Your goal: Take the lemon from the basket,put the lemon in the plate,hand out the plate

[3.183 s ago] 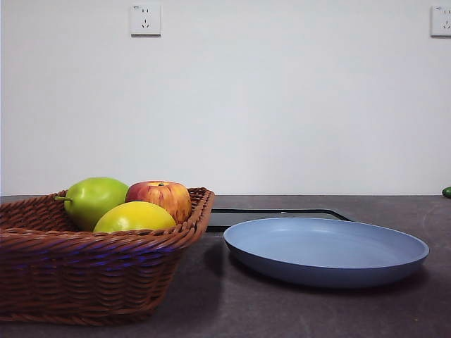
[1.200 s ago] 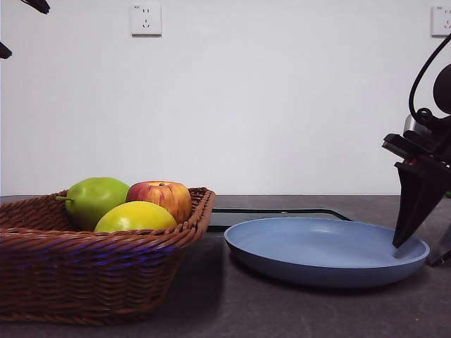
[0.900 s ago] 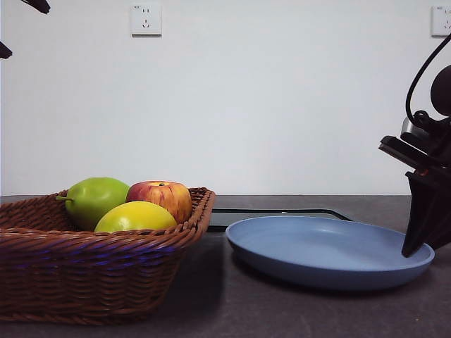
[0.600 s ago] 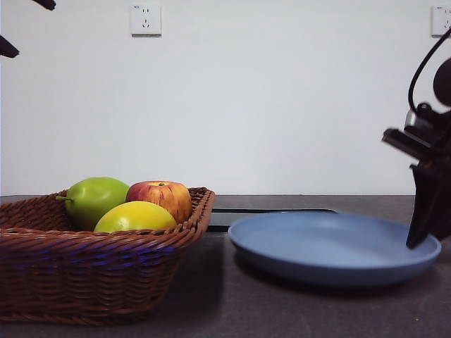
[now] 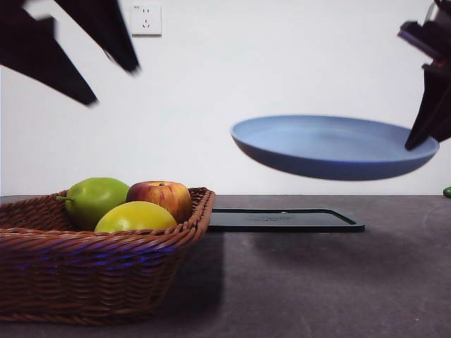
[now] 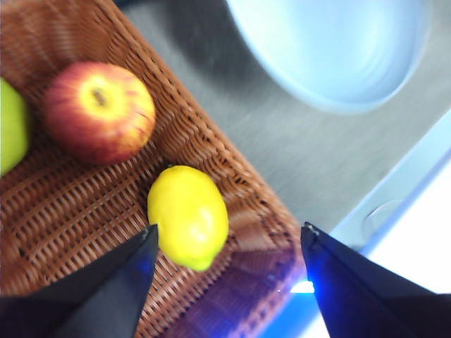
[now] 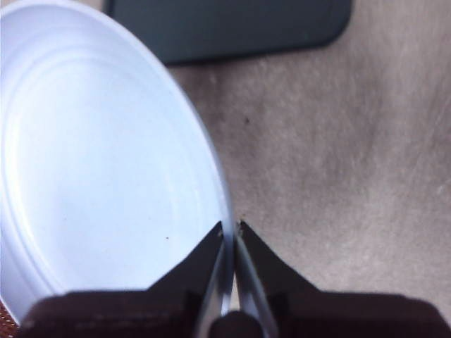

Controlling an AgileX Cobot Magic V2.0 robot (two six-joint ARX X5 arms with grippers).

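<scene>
Lemon, smooth, yellow and oval, lies in the wide brown woven wicker basket beside a red-yellow apple and a green pear-like fruit. Above it hangs the left gripper, jaws spread wide with nothing between them. The right gripper pinches the rim of the round matte blue plate, holding it in the air (empty, nearly level) above the flat black tray on the dark table.
</scene>
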